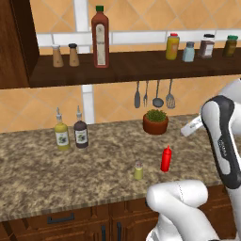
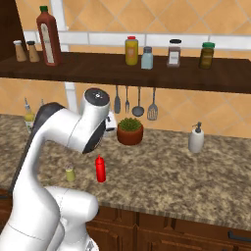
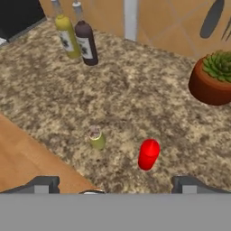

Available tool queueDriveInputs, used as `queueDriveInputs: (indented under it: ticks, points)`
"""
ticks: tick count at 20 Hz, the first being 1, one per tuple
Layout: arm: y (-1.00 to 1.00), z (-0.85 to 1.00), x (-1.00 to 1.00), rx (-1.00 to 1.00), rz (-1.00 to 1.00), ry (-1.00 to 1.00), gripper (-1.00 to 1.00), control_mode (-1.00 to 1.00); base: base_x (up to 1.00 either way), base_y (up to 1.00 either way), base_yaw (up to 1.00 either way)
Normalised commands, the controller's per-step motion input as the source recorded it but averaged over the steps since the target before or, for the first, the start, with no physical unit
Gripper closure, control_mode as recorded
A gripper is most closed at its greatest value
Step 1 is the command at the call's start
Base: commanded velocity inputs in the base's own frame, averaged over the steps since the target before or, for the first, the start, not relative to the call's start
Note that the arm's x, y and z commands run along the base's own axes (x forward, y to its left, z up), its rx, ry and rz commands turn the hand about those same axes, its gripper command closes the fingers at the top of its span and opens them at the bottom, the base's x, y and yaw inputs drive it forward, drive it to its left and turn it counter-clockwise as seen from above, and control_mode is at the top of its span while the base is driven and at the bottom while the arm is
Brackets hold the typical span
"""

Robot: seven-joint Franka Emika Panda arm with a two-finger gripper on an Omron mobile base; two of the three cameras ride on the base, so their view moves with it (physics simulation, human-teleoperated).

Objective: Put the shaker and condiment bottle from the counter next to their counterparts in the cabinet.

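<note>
I count one shaker (image 1: 138, 171) and one red bottle (image 1: 166, 159) upright on the counter (image 1: 42, 174), shaker just at the bottle's 9 o'clock | shelf (image 1: 141, 66): two brown shakers (image 1: 65, 55), five other containers | gripper (image 3: 115, 185) above them, spread wide, holding nothing

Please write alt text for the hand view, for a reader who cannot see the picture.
Looking down at a speckled counter, a red squeeze bottle and a small yellow-green shaker stand apart near its front edge. Farther back stand a yellow bottle and a dark bottle side by side, and a potted plant at the right.
</note>
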Motion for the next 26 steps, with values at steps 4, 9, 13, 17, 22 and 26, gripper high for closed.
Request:
queueDriveInputs:
  ticks: [4, 9, 13, 17, 22, 26]
  points:
    - [-0.44, -0.22, -0.33, 0.12, 0.25, -0.08, -1.0, -1.0, 0.0, 0.0, 0.0]
    - [-0.5, -0.23, -0.26, 0.22, 0.27, -0.1, -1.0, -1.0, 0.0, 0.0, 0.0]
    - [-0.38, -0.31, -0.05, 0.16, 0.3, -0.07, -1.0, -1.0, 0.0, 0.0, 0.0]
    - [-0.2, -0.37, -0.02, 0.03, 0.28, 0.0, -1.0, -1.0, 0.0, 0.0, 0.0]
    - [0.0, -0.28, 0.0, 0.01, 0.23, 0.0, -1.0, -1.0, 0.0, 0.0, 0.0]
    - [0.05, -0.05, 0.0, 0.02, 0.09, 0.0, -1.0, -1.0, 0.0, 0.0, 0.0]
